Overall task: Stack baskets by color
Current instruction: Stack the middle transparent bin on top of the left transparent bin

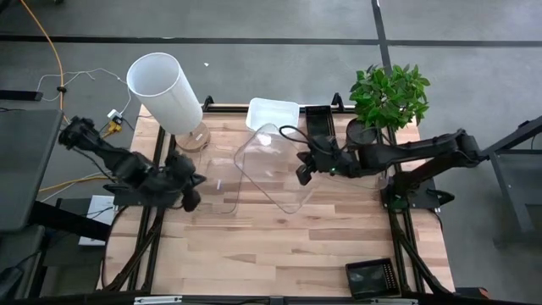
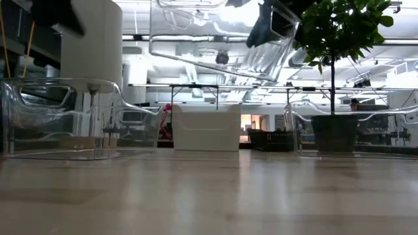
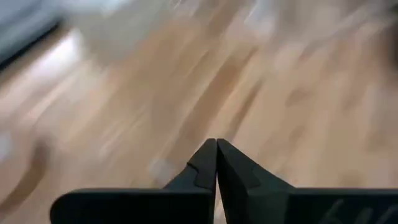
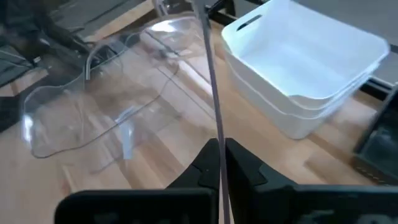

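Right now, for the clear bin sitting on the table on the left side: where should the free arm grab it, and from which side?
Take the clear bin by its thin upright wall at the rim, coming straight down from above. It stands upright and open-topped, so a wall edge fits between fingers. The left end effector, shut and empty, is nearest; the right end effector holds another clear bin.

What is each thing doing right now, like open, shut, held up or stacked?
Right end effector: shut on lifted clear basket's wall.
Lifted clear basket: in the air, tilted.
Left end effector: shut, empty, above the table.
White baskets: nested in a stack.
Clear basket: upright on the table.
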